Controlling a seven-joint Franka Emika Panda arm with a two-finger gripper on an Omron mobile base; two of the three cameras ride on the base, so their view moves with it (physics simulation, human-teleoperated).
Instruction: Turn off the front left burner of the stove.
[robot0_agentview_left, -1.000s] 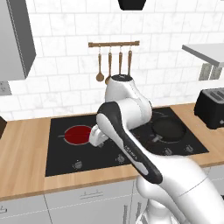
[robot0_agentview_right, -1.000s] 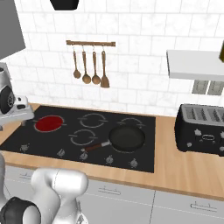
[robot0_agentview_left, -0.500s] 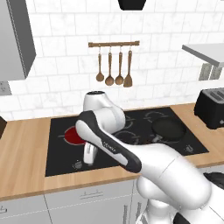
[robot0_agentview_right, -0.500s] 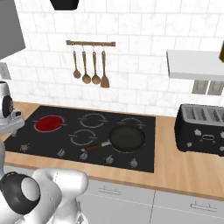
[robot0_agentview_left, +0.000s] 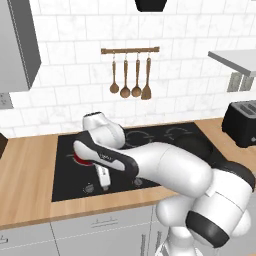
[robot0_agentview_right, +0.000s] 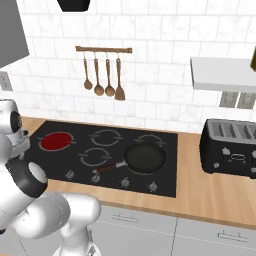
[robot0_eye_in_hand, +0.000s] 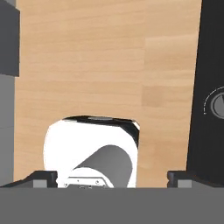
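Front left burner (robot0_agentview_right: 56, 141) glows solid red at the left end of the stove (robot0_agentview_right: 165, 145), so it is lit and the task is not done. In the left base view the same red disc (robot0_agentview_left: 80, 159) is mostly hidden behind the arm's folded links.

Gripper (robot0_agentview_left: 106, 186) hangs low over the stove's front strip, near the knob row. Leftmost knob in that view (robot0_agentview_left: 88, 188) sits just beside it. Jaws stand apart, judging by the hand view, where the two dark tips (robot0_eye_in_hand: 43, 177) sit wide at the bottom corners with nothing between them.

Hand view looks mostly at bare wooden worktop (robot0_eye_in_hand: 105, 65), with the stove edge and one knob (robot0_eye_in_hand: 217, 104) at the far right. The knob is well off the centreline.

Risks, as I judge them:
- Descending now puts the jaws on the worktop or the glass, not on the knob.
- Several knobs (robot0_agentview_right: 70, 174) look alike; picking the wrong one leaves the red zone lit.
- Frying pan handle (robot0_agentview_right: 107, 167) lies close to the knob row; a wide sweep could knock it.
- Arm is tightly folded, so wrist rotation for the turn may be limited.
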